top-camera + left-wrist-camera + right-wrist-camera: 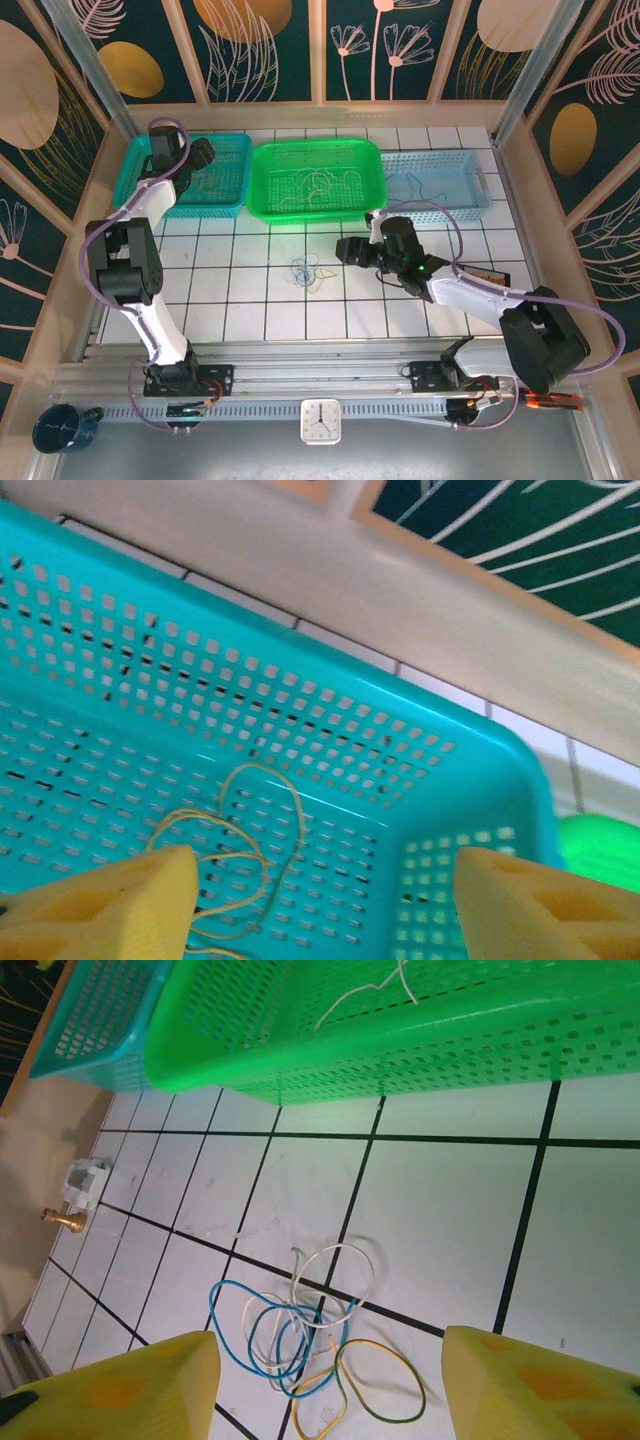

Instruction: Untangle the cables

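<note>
Cable tangle (300, 1345): blue, white, yellow; near side of green basket (400, 1050). Right gripper (330, 1390): fingers wide, empty; best pinch one outer loop only. Left gripper (325, 900): wide, empty.

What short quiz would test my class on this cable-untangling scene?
1. Multiple choice: where does the tangle of cables lie? A in a basket; B on the tiled table; C gripped by a hand.
2. True or false: the right hand is shut.
3. Fill in: the left hand hovers over the ___ basket, which holds a yellow cable.
Key: 1 B; 2 false, it is open; 3 teal.
</note>
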{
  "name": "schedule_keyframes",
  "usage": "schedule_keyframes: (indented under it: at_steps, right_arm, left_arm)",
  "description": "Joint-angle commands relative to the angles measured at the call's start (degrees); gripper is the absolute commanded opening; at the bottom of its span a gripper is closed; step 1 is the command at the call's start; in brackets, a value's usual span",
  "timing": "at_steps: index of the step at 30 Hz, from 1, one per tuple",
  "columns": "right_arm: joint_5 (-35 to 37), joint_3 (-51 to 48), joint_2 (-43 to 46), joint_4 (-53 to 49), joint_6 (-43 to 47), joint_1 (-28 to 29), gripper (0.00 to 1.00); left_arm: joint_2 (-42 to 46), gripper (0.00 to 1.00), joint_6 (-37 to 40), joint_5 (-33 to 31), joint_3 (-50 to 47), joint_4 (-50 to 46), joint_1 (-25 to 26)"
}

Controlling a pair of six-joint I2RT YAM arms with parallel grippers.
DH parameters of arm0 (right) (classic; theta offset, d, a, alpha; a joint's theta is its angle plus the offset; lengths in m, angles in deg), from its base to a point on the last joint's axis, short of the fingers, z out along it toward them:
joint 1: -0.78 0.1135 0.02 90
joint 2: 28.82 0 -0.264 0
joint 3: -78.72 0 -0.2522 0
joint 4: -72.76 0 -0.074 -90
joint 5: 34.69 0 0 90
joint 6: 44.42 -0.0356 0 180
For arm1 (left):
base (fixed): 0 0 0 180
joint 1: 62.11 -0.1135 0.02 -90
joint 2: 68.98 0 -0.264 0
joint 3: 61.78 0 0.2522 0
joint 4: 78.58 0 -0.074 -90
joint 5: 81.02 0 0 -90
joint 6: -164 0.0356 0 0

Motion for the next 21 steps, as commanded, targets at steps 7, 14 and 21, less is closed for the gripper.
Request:
schedule_keyframes:
  at_steps: [7,14,21]
  right_arm:
    - [0.42,-1.46,-1.05,-3.38,-0.22,1.46,0.58]
    - [0.93,-2.34,-4.27,-4.23,-4.82,6.02,0.57]
    - [-0.7,-2.96,-6.56,-3.08,-9.69,8.59,0.57]
  left_arm:
    - [16.34,0.78,-3.99,10.1,-15.5,4.01,6.95]
    - [27.9,0.81,-11.12,7.92,-33.04,12.13,16.78]
    - [33.25,0.86,-16.16,3.62,-41.82,16.08,24.2]
